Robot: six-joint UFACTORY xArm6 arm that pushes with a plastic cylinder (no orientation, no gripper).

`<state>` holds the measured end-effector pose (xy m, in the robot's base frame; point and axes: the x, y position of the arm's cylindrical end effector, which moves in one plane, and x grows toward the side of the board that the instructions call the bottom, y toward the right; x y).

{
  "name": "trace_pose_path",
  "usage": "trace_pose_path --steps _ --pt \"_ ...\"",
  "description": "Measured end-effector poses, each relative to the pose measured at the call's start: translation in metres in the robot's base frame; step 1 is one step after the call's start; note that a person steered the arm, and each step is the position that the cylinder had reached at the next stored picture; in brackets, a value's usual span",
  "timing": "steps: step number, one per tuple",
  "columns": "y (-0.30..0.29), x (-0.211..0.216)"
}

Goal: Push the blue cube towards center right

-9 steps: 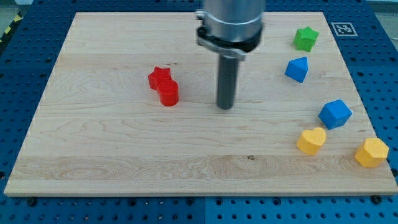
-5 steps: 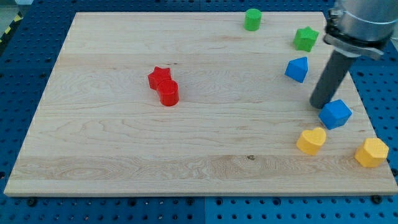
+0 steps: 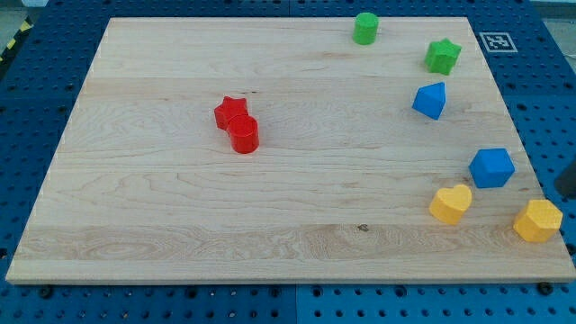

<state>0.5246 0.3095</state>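
Observation:
The blue cube (image 3: 491, 167) sits on the wooden board (image 3: 162, 207) near its right edge, a little below mid-height. Only a dark sliver of my rod shows at the view's right edge, with my tip (image 3: 568, 194) off the board, to the right of the blue cube and apart from it. A yellow heart-shaped block (image 3: 450, 203) lies just below and left of the cube. A yellow hexagonal block (image 3: 537, 220) lies below and right of it.
A second blue block (image 3: 430, 99) lies above the cube. A green star (image 3: 442, 56) and a green cylinder (image 3: 364, 28) are near the top right. A red star (image 3: 230, 112) touches a red cylinder (image 3: 244, 135) left of centre.
My rod swept from the board's middle to the right, passed the blue cube's upper left, and now sits at the view's right edge. The blue cube shifted slightly right.

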Motion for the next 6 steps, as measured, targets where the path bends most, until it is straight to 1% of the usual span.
trace_pose_path --steps 1,3,6 --pt "-0.049 -0.003" --pt "-0.055 -0.006" --pt "-0.088 -0.012"
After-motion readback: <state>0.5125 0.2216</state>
